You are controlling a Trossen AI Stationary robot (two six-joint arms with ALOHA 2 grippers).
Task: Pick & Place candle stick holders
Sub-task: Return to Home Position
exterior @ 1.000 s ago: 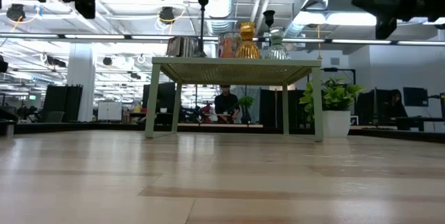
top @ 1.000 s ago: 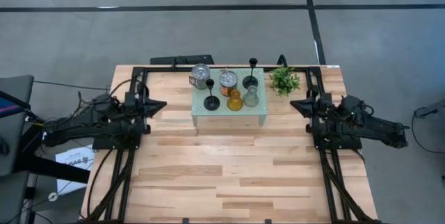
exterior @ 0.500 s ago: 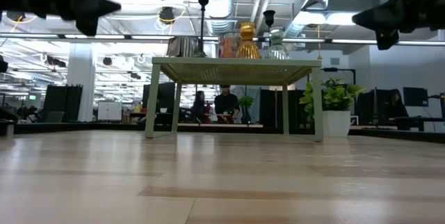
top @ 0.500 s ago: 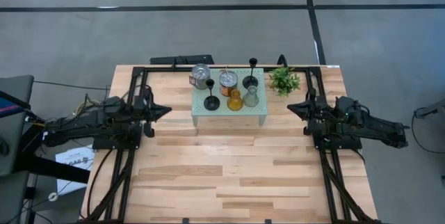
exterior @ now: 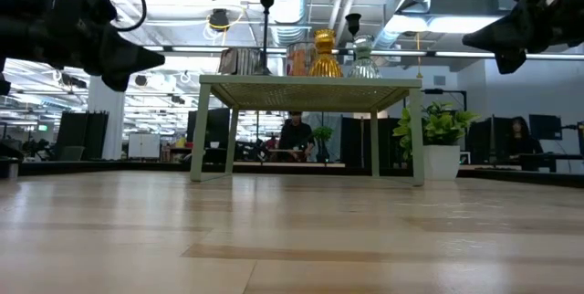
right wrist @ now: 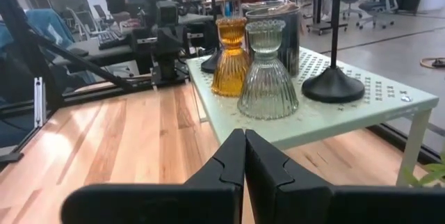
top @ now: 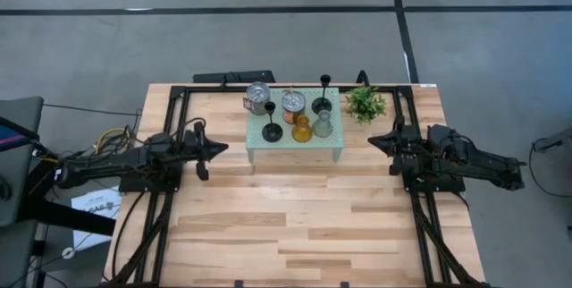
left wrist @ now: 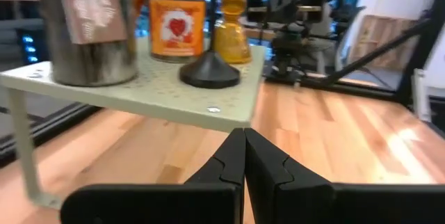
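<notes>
Left end effector [top: 222, 148] with fingers pressed together, off the left end of the pale green stand [top: 295, 151] — right end effector [top: 373, 139] likewise closed, off the right end, potted plant [top: 366, 103] near it. Four candle stick holders [top: 302, 129] and two metal containers clustered atop the stand, between both arms, mid-tabletop [top: 295, 225] — none gripped

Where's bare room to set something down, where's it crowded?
Bare: the table in front of the stand, and the strips between it and the left gripper and right gripper. Crowded: the stand's top, and beside the plant.
</notes>
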